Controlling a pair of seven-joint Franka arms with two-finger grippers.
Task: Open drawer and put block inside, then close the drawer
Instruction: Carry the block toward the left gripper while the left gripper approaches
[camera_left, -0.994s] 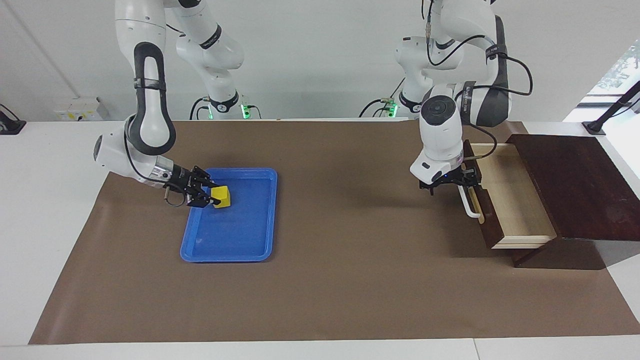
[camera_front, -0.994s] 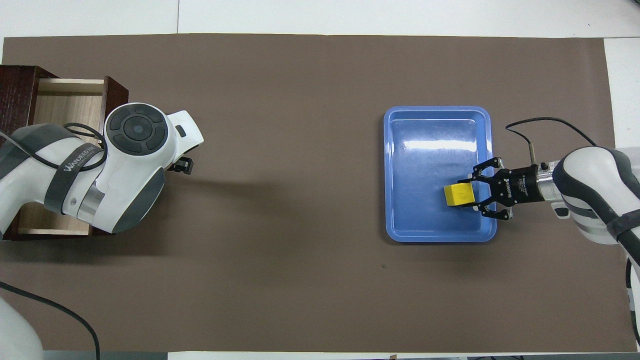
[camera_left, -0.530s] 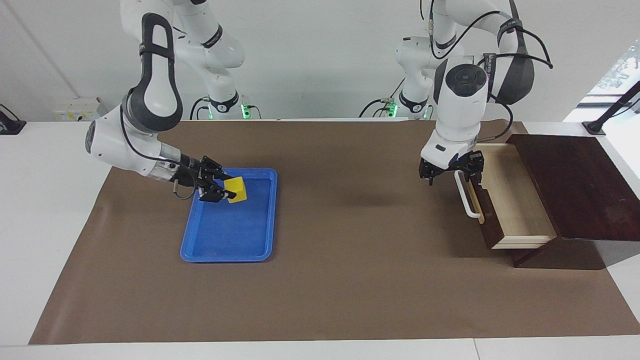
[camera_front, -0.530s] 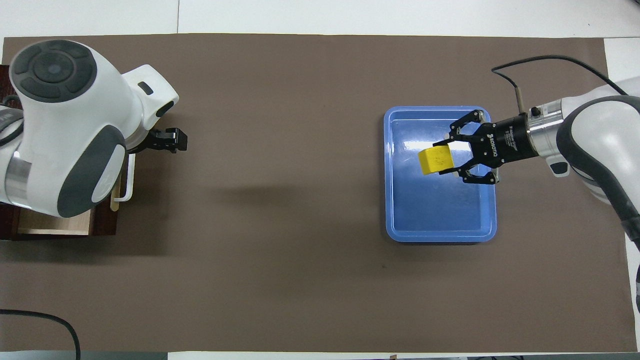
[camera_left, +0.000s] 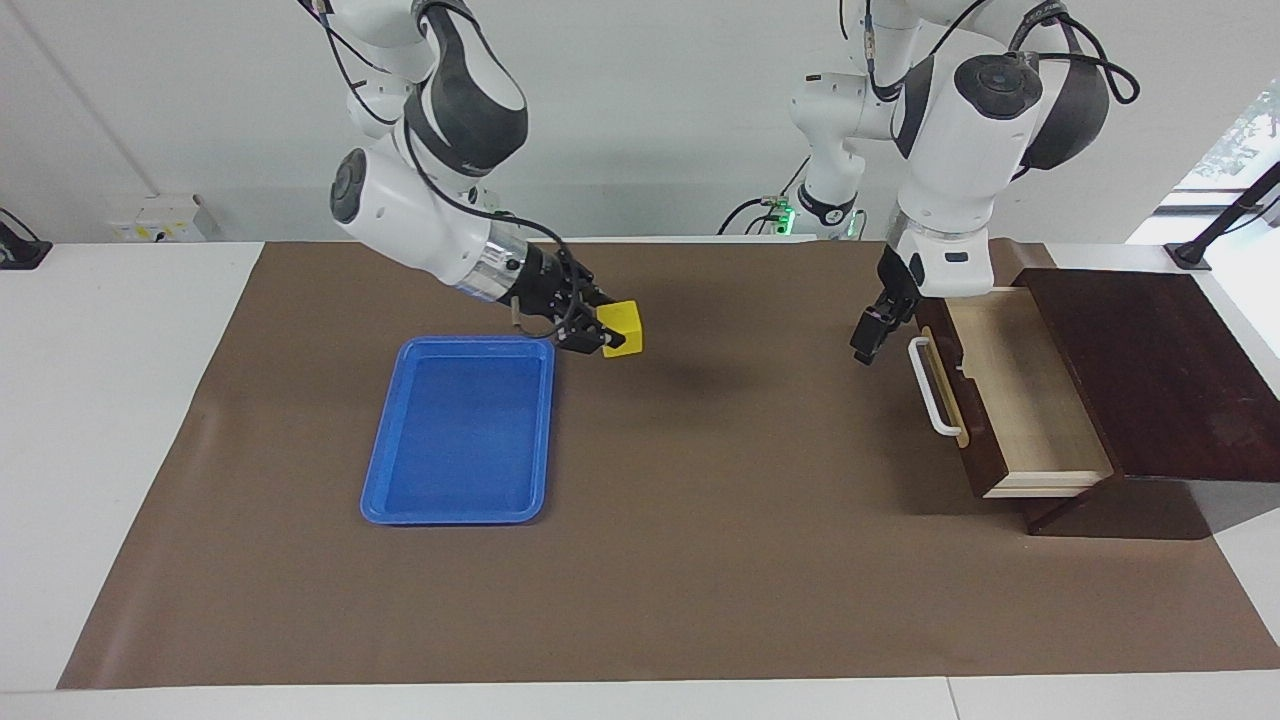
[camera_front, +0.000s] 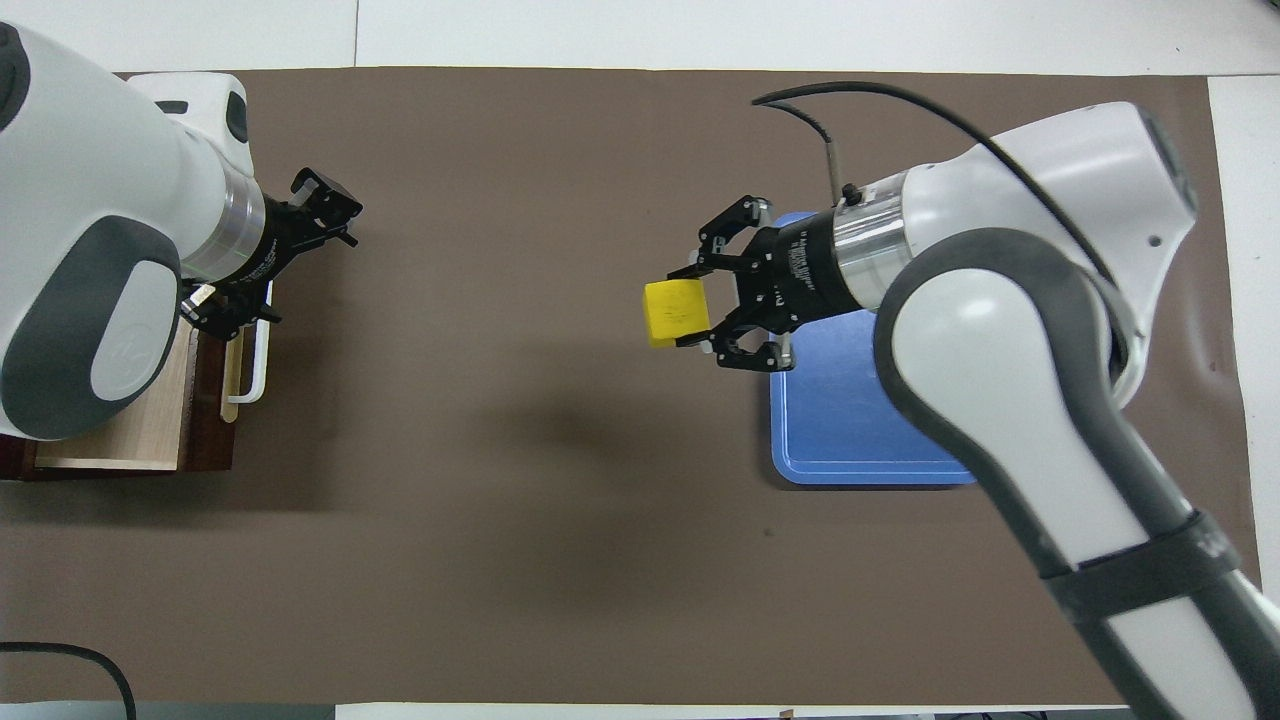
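The right gripper (camera_left: 603, 338) clamps the block (camera_left: 623, 329) by opposite flat faces; it looks light and rigid. At three o'clock of the facing view, the left gripper (camera_left: 868, 340) hangs spread wide by the open drawer (camera_left: 1020, 390).

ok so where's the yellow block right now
The block is held in the right gripper, up in the air over the brown mat beside the blue tray, on the tray's drawer-ward edge.

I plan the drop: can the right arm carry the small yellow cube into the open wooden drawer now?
Probably yes. The right gripper holds the small yellow cube above bare mat, the dark wooden drawer is open, and the left gripper is up, beside its white handle.
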